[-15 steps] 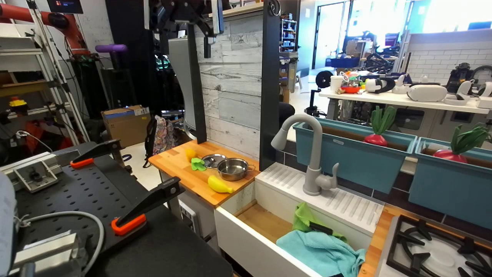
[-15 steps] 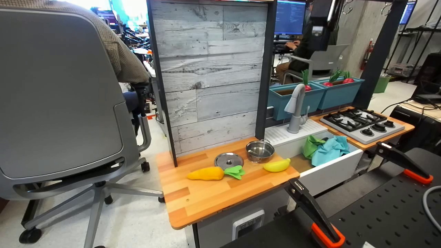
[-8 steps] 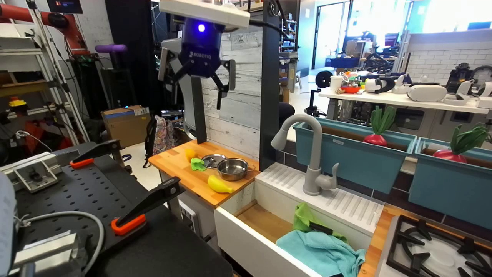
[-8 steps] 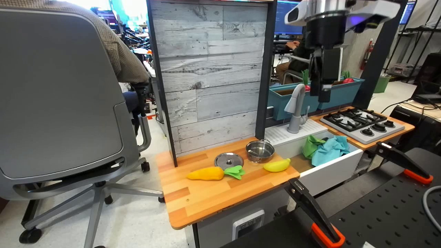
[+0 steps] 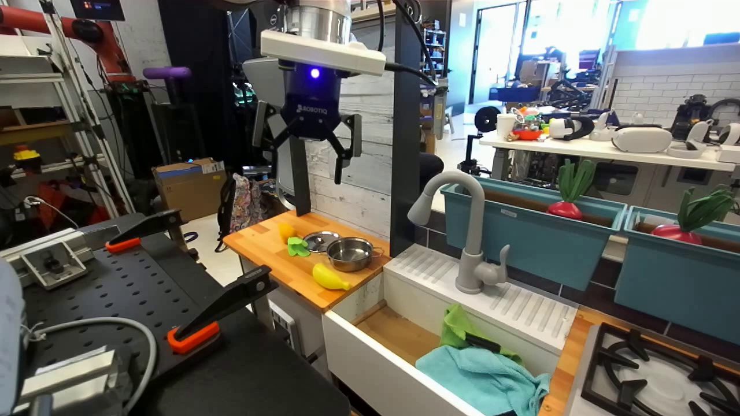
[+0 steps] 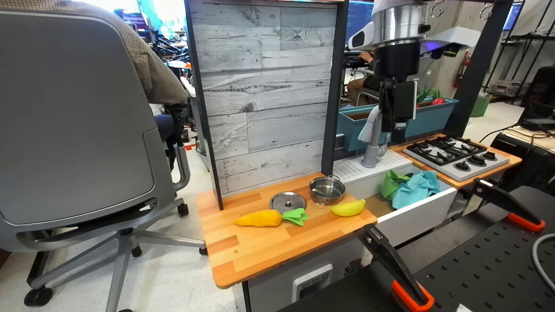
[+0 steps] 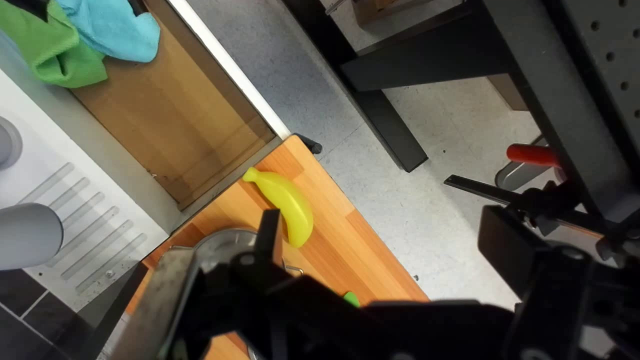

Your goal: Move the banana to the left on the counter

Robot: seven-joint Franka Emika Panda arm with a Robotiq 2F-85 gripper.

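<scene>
The yellow banana (image 5: 330, 277) lies on the orange-brown wooden counter (image 5: 267, 254), near the end by the sink. In an exterior view the banana (image 6: 348, 208) is at the right end of the counter (image 6: 260, 251), beside the metal bowl. My gripper (image 5: 303, 166) is open and empty, pointing down, well above the counter. In an exterior view the gripper (image 6: 393, 125) shows side-on in front of the faucet. In the wrist view the banana (image 7: 295, 207) is just beyond the left finger of the gripper (image 7: 382, 225), apart from it in height, and the finger slightly overlaps it.
The metal bowl (image 6: 327, 191), its lid (image 6: 288, 202) and a toy carrot (image 6: 260, 218) are on the counter. A grey faucet (image 5: 475, 231) and sink (image 5: 399, 370) with cloths adjoin it. A wood-plank wall (image 6: 269, 95) rises behind. A black perforated table (image 5: 260, 370) with clamps stands opposite.
My gripper has come down from the top of the exterior views toward the counter, still open, shifting a little sideways in the last half second. The banana and other objects have not moved.
</scene>
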